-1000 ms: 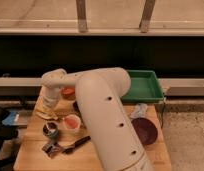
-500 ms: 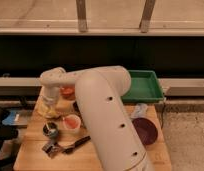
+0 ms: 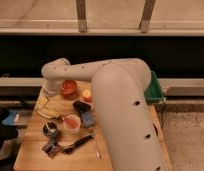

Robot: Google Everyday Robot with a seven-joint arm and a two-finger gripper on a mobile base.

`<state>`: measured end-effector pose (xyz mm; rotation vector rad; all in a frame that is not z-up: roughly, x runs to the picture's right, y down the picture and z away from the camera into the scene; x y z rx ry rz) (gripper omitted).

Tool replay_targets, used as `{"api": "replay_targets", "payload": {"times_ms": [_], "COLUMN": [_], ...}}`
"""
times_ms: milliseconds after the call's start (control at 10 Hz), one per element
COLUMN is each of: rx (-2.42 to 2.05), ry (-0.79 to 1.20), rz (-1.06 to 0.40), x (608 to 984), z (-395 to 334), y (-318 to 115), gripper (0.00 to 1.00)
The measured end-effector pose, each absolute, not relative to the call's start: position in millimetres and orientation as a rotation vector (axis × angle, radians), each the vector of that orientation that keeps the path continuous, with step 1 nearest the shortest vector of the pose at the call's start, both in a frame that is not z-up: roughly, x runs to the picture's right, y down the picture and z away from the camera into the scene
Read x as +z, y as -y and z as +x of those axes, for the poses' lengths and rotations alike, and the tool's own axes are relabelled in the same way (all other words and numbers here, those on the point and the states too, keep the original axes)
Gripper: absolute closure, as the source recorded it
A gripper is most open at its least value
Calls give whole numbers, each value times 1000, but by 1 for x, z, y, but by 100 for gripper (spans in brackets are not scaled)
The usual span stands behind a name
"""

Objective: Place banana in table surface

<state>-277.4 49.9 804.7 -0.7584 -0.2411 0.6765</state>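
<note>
Gripper point(image 3: 46, 96) hanging over far-left table surface point(image 3: 35, 150), finger state: cannot tell. Banana point(image 3: 49, 112) lying pale below it, touching wood. Advising: withdrawing gently, avoiding red bowl point(image 3: 68, 88).

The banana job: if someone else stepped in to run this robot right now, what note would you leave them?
Gripper: raised over the table's far left corner, at the end of the arm reaching across from the right.
Banana: pale yellow, under the gripper at table level; cannot tell whether it is released.
Nearby: red bowl, orange fruit, green tray.
Done: banana brought down to the table.
Left: withdraw the arm.
</note>
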Motion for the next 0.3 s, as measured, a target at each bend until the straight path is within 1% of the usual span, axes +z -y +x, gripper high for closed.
{"api": "replay_targets", "payload": {"times_ms": [300], "rx": [673], "ry": [247], "rz": [-759], "x": [802], "z": [-280], "y": [-50], "gripper": [20]}}
